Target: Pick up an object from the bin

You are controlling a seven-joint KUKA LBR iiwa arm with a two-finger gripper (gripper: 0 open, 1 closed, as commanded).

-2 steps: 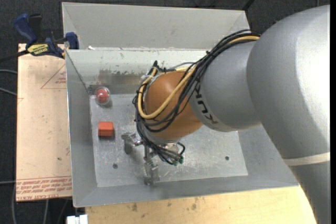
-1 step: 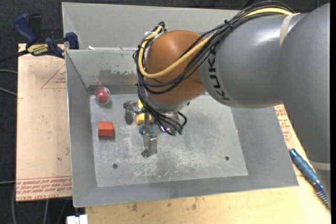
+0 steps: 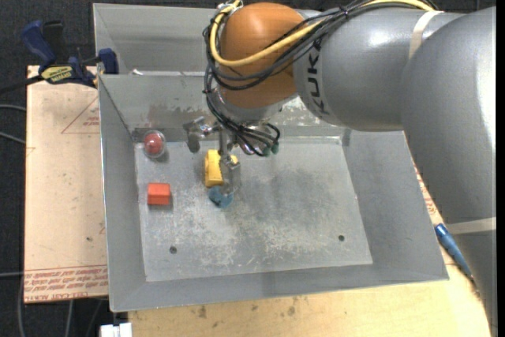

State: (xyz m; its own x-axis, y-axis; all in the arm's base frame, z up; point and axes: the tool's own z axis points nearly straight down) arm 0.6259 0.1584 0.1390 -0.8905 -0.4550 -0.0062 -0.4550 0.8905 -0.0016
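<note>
My gripper (image 3: 212,162) hangs under the orange wrist cover over the bin's left middle, open, with one fingertip (image 3: 194,143) to the left and the other (image 3: 230,176) lower right. A small yellow block (image 3: 212,170) lies on the floor between them, close against the right finger; I cannot tell if they touch. A small blue-grey thing (image 3: 222,199) lies just below the right fingertip. Further left are a red cube (image 3: 159,195) and a red ball (image 3: 153,143).
The big grey arm reaches in from the right and covers the bin's upper right. The bin's sloped walls rise on all sides; bare floor stretches to the right and front of the gripper.
</note>
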